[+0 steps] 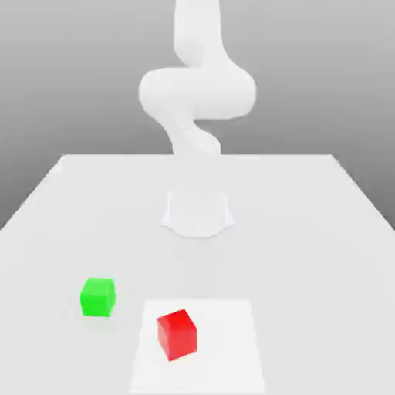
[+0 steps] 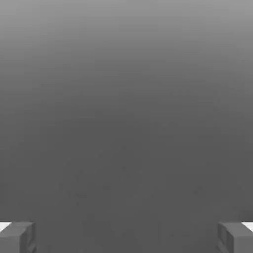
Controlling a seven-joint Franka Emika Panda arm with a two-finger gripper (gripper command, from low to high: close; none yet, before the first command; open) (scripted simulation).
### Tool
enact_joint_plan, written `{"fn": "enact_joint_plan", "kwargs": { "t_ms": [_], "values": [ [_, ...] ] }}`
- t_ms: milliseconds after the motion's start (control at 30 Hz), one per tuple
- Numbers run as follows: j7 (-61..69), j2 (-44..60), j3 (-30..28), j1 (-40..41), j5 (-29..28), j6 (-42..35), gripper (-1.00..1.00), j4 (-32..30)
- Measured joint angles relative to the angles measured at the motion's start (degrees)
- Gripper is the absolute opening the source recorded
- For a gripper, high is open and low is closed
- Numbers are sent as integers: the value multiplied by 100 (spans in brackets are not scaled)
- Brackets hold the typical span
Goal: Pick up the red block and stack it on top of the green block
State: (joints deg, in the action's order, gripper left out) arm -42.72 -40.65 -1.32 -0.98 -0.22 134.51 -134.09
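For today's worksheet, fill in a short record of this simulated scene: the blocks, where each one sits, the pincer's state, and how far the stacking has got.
red block: on the lighter square patch, near front edge of table
green block: on the table, towards the exterior view's left of the red block, apart from it
pincer: open, nothing between its fingertips
arm: white, behind the blocks
stacking: not yet begun; both blocks lie separately

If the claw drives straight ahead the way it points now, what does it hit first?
Nothing shows ahead. In the hand view the open claw has only plain grey between its fingertips, so the way looks free, though depth is unclear. Neither block lies in that line.
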Motion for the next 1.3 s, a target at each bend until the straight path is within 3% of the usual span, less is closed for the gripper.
{"fn": "enact_joint_plan", "kwargs": {
  "t_ms": [533,700,867,900,1133,1300],
  "values": [
    [2211,3363,-700,-398,129,1767,0,-1492],
    [2883,4402,-706,-320,206,2330,0,-1913],
    [3244,5441,-441,-131,577,3165,0,-1837],
    [3290,5632,-360,-64,637,3326,-100,-1810],
    [3275,5672,-328,-29,619,3353,-100,-1805],
    [3014,4780,-516,-137,263,2604,-100,-1941]
  ]
}}
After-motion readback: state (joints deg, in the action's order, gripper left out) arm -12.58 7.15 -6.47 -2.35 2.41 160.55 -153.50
